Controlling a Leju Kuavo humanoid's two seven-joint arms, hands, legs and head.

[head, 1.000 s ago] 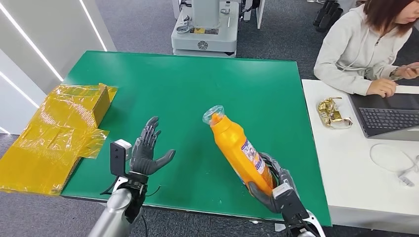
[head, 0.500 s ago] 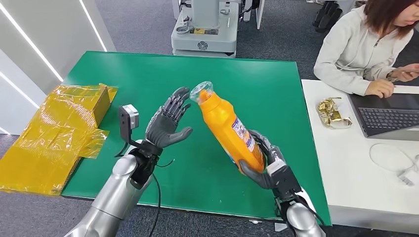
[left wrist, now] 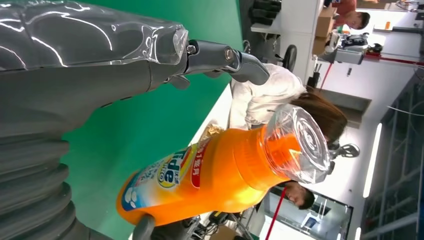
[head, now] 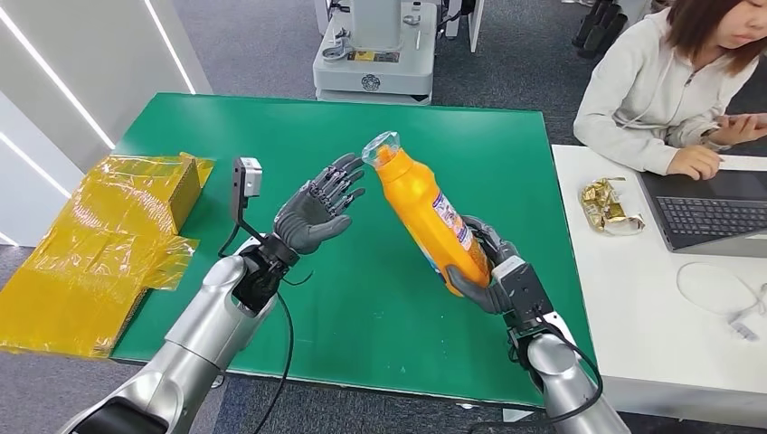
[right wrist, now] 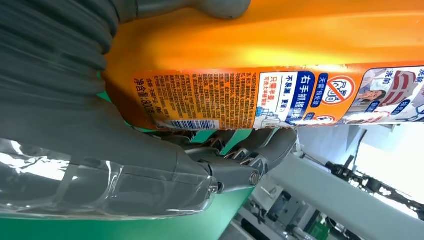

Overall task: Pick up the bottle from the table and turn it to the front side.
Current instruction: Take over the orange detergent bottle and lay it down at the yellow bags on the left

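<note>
table [head: 271, 136]: big, green, under our arms | bottle [head: 423, 215]: orange, up in the air, tilted | right hand [head: 488, 276]: hugs its bottom tight | left hand [head: 318, 210]: open, near the cap | tip: we turn slow, grab near the top

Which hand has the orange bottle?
The right hand grips the orange plastic bottle at its base; the left hand is beside the cap, fingers spread, holding nothing.
</note>
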